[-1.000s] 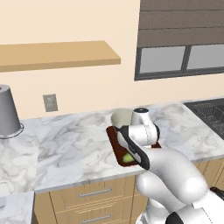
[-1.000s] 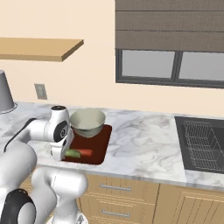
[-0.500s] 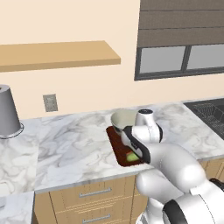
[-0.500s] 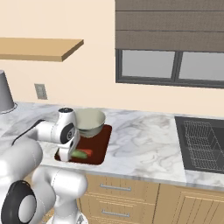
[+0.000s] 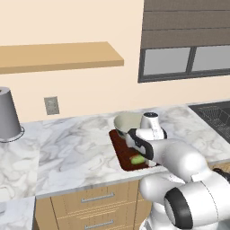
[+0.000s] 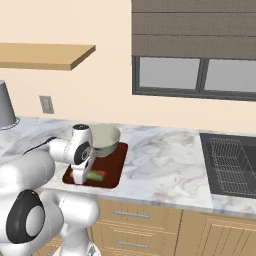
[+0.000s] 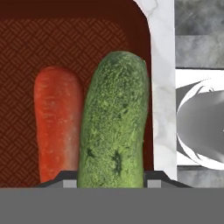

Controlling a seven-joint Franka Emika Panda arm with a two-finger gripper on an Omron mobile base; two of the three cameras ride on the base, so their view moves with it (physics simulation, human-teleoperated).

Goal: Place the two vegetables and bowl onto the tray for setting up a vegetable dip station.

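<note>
Right now, in your hand view, the carrot (image 7: 58, 127) lies left of the gripper (image 7: 109, 181), flat on the tray (image 7: 26, 52). Between its fingertips sits the cucumber (image 7: 114, 122); you likely still clamp it, though contact is hidden. Beyond, out of this view, the bowl (image 6: 104, 137) fills the tray's far end.
</note>
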